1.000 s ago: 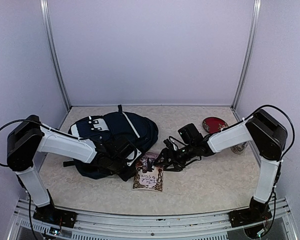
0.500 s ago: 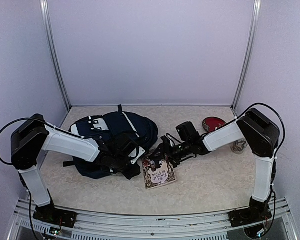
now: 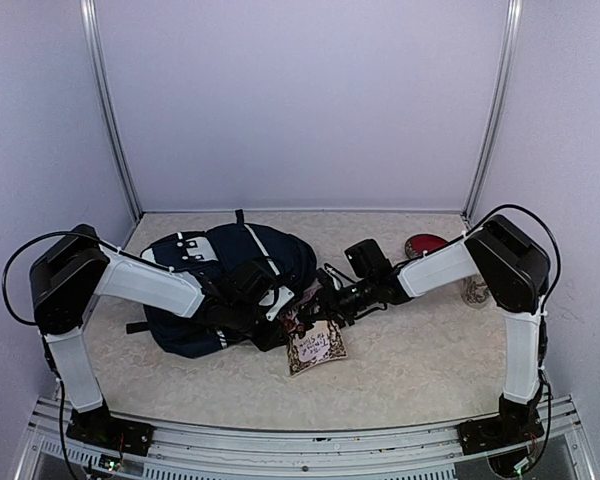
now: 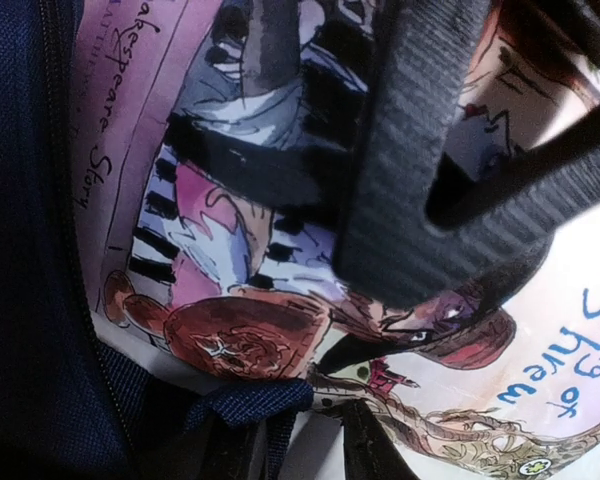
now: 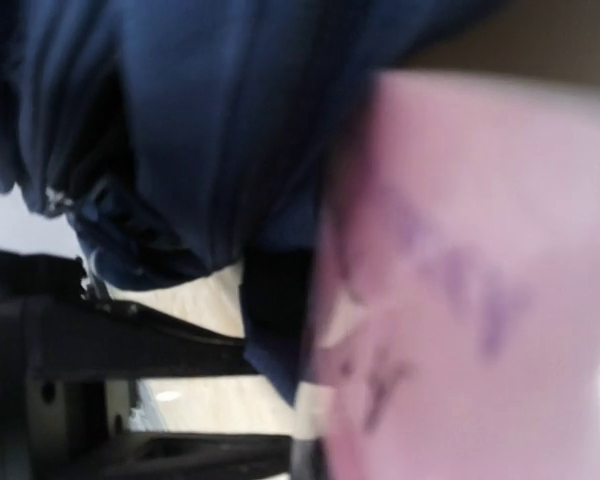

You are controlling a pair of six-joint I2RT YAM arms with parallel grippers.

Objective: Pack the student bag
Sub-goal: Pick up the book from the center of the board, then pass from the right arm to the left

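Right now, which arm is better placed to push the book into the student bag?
Right, likely. The right gripper is at the book, which lies against the student bag; the left gripper appears to pinch the bag's fabric edge, so it looks occupied.

Looks like a robotics lab test cell: plain pale walls (image 3: 300,100) on three sides, bare metal corner posts (image 3: 110,110), a mottled cream table (image 3: 410,370), left arm (image 3: 145,285) and right arm (image 3: 440,268) bolted to a metal rail (image 3: 300,440) at its near edge.
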